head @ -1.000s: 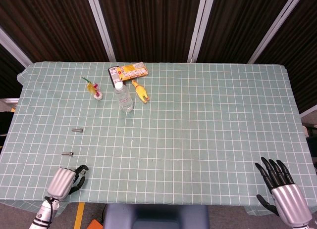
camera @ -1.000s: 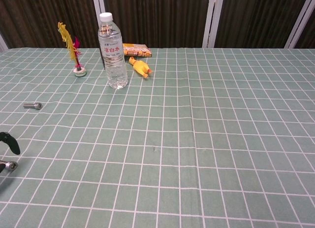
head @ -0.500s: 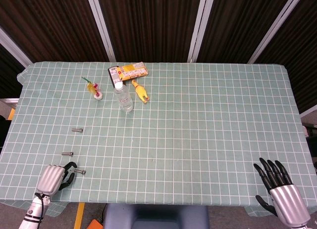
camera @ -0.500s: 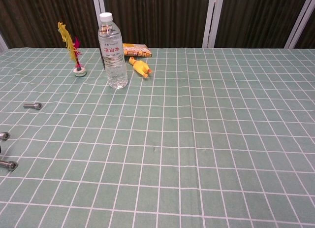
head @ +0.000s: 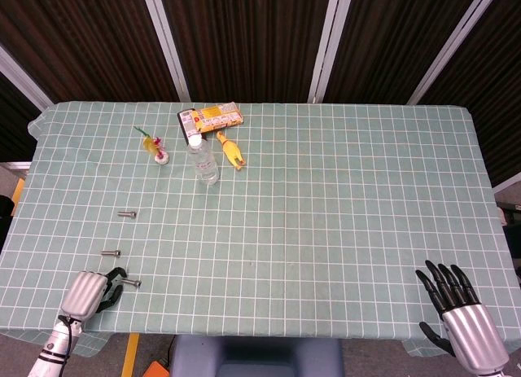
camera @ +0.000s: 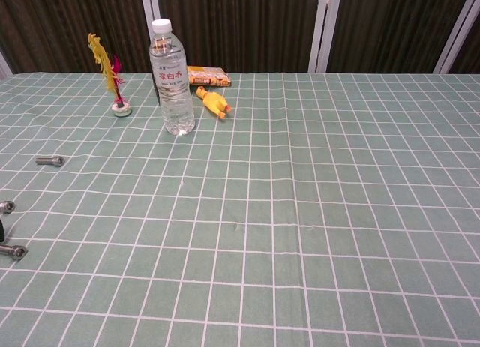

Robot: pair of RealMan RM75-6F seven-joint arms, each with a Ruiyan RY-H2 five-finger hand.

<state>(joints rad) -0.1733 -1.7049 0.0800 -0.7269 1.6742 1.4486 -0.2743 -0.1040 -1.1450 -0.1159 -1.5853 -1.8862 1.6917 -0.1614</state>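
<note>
three bolts (head: 126, 215) near table's (head: 342, 214) left edge, bottle (head: 203, 161) behind them, box (head: 210, 118) behind bottle

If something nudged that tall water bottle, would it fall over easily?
Probably. The water bottle stands upright, tall and narrow on a small base, so a push near its cap would likely tip it. It looks full, so fairly heavy; lying down, its round body would probably roll.

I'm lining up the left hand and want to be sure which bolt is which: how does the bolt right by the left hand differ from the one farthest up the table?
The near bolt lies beside the left hand, at the table's front edge; the far bolt lies apart from it, toward the water bottle. A third bolt lies between them. Both are small, silver and flat on the checked cloth.
</note>
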